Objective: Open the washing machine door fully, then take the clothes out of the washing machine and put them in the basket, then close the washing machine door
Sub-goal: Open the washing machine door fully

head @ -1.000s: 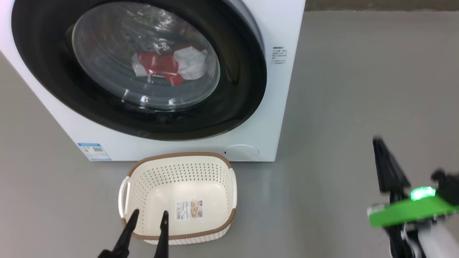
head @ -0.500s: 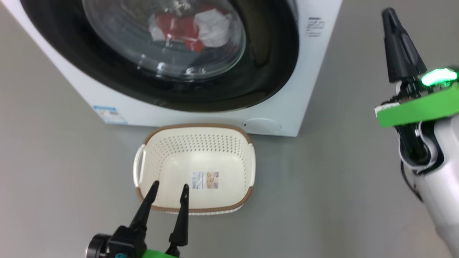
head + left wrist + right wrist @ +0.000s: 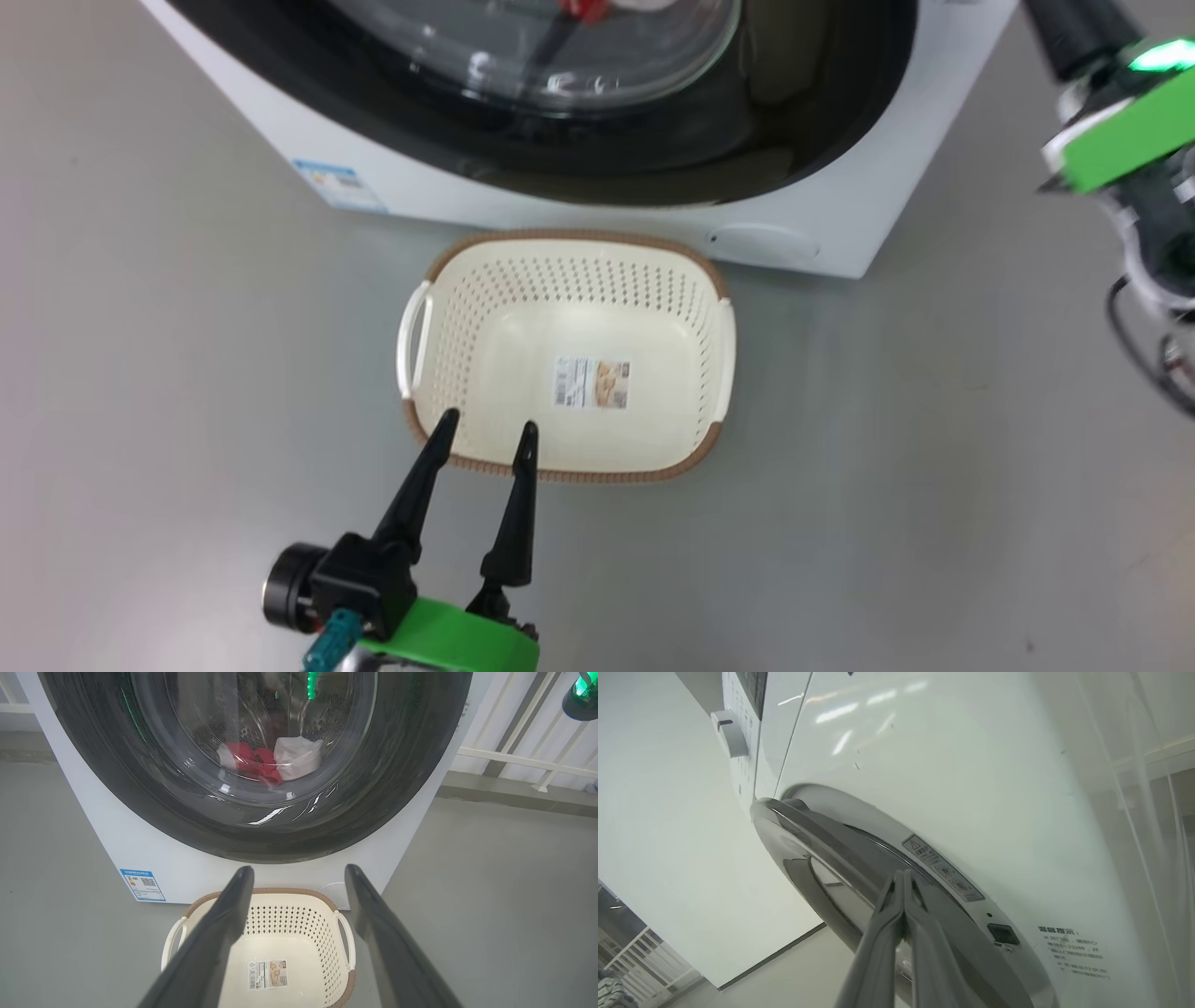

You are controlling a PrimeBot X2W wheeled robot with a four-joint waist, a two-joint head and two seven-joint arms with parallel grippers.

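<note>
The washing machine (image 3: 439,201) stands behind the basket, its door (image 3: 140,802) slightly ajar, with a black rim and a clear window. The clothes (image 3: 252,763), red with a white piece (image 3: 296,756), lie in the drum behind the glass. The cream basket (image 3: 569,238) sits empty on the floor against the machine's front. My left gripper (image 3: 485,427) hovers open at the basket's near rim, nothing between its fingers. My right gripper (image 3: 903,875) is shut and empty, its tips at the door's edge (image 3: 817,844) beside the machine's white front.
Grey floor surrounds the machine and basket. My right wrist with its green band (image 3: 1116,131) hangs at the machine's right side. A white railing (image 3: 523,760) stands behind, to the right of the machine. A blue label (image 3: 341,185) marks its lower front.
The head camera has tilted down, so machine and basket shifted in view. My right gripper has moved to the door's right edge. The left gripper stays open at the basket.
</note>
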